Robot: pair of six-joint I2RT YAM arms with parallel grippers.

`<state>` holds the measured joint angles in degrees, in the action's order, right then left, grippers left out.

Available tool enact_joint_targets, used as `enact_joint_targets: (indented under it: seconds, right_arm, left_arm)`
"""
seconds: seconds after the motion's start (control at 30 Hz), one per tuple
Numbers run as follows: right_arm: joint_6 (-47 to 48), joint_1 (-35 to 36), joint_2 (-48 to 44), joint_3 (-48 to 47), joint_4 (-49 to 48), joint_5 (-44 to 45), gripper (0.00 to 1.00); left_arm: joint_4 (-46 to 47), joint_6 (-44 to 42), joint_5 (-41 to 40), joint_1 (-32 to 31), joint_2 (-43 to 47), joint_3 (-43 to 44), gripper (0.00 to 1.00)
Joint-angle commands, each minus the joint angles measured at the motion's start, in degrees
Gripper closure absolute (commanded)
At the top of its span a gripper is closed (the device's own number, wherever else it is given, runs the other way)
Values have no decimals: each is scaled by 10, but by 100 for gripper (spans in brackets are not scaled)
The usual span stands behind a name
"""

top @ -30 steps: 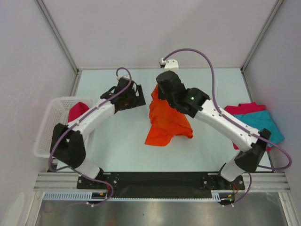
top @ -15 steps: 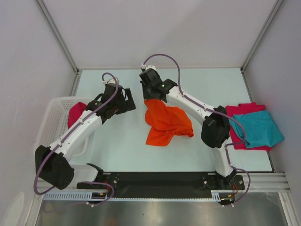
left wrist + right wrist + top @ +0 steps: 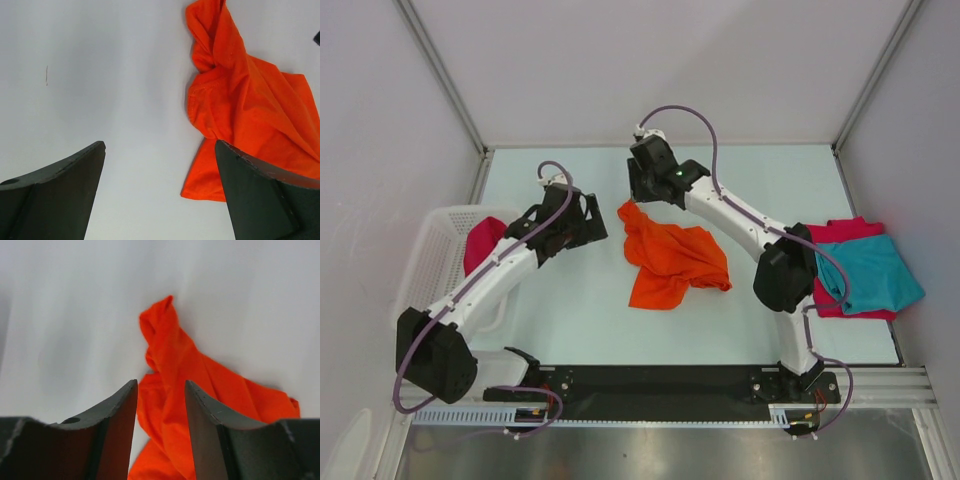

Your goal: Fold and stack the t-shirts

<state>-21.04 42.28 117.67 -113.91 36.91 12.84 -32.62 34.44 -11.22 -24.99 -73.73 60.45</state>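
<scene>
It's let go! The right gripper (image 3: 640, 192) has come off the orange t-shirt (image 3: 672, 265) and hovers close by, its jaws a narrow gap apart with nothing between them. Its arm stretches long and diagonal across the table (image 3: 570, 310). The left gripper (image 3: 590, 226) hovers just left of the cloth, spread wide and empty, hardly shifted. The shirt now lies crumpled mid-table, long axis running far to near, its twisted tip pointing up at the right gripper. Over at the right edge, a teal t-shirt (image 3: 875, 275) rests on a crimson t-shirt (image 3: 840, 232).
</scene>
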Motion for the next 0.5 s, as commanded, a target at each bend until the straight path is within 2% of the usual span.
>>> enact_joint_targets:
  seconds: [0.0, 0.2, 0.47]
  right_arm:
    - [-8, -14, -73, 45, -3, 22, 52]
    - [-21, -34, -156, 147, -23, 50, 52]
    - [-52, -55, -243, 261, 1, 57, 53]
  left_arm:
    - [42, -7, 14, 5, -4, -16, 4]
    - [151, -23, 68, 3, -61, -52, 5]
    - [265, -8, 140, 3, -199, -18, 8]
